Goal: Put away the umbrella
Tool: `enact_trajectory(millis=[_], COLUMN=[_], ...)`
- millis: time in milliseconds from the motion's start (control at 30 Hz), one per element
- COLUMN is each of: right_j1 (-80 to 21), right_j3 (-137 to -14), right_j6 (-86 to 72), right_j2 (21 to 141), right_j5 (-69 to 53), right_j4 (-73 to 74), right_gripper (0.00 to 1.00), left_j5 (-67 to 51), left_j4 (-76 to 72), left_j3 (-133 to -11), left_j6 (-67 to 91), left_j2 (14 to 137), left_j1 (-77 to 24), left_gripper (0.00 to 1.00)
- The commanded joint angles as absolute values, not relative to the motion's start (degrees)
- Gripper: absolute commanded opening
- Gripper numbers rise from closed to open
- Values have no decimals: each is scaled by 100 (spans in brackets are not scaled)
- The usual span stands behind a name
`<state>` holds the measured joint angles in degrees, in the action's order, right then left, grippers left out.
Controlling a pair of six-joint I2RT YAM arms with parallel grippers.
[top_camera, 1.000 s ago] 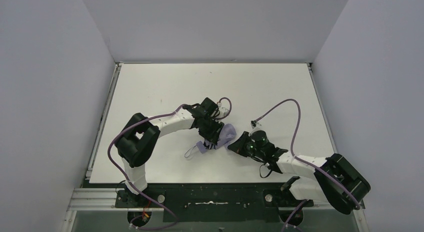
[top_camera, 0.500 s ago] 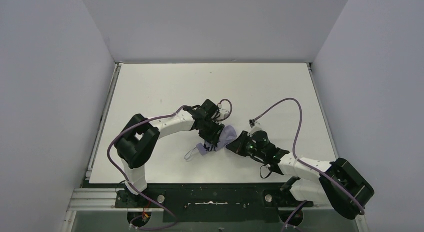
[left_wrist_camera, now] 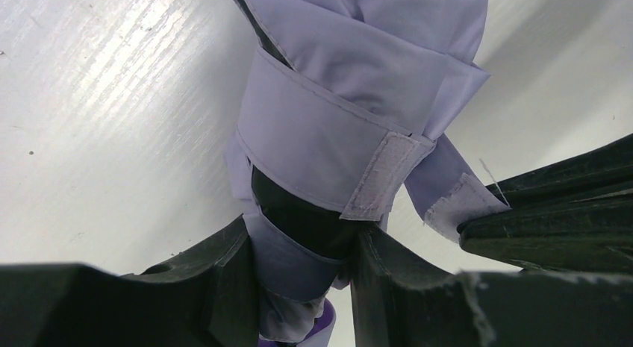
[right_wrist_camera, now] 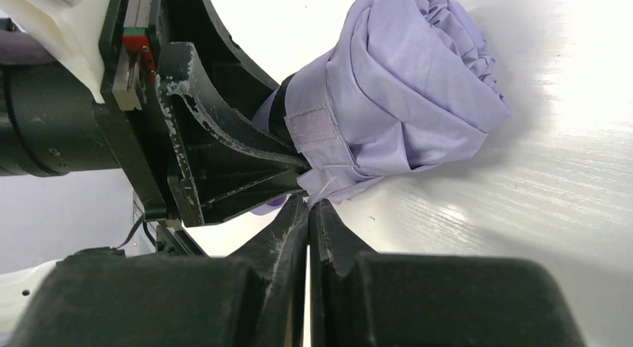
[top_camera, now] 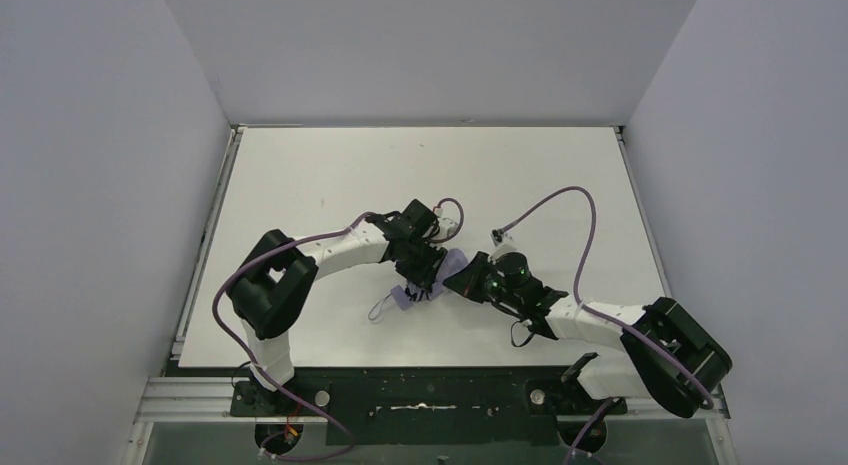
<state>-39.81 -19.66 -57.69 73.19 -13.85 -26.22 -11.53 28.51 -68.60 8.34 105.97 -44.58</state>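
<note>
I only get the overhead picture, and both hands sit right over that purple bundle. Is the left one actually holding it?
Observer: Yes. The left hand is clamped on the umbrella.
Operator: Is it tied up?
Observer: A strap wraps around the folded fabric, ending in a textured patch.
Operator: And the right hand?
Observer: The right hand is shut, its tips seemingly pinching a loose flap beside that strap.

White table (top_camera: 320, 175), folded lavender umbrella (right_wrist_camera: 403, 101)
</note>
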Motion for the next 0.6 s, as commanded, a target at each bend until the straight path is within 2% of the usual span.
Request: enact_trajectory(millis=[0, 567], right_j1=[-4088, -3837], right_j3=[-2452, -2731], right_j6=[-6239, -7127], right_j2=[7169, 8064], right_j5=[-1423, -848], right_j4=[-4492, -5543], right_gripper=[0, 0], left_j5=[-132, -440], left_j4=[2799, 2434], left_j3=[-6675, -6362], left_j6=[706, 686], left_j2=[10731, 10579], left_j1=[-4473, -4780], left_gripper=[0, 0])
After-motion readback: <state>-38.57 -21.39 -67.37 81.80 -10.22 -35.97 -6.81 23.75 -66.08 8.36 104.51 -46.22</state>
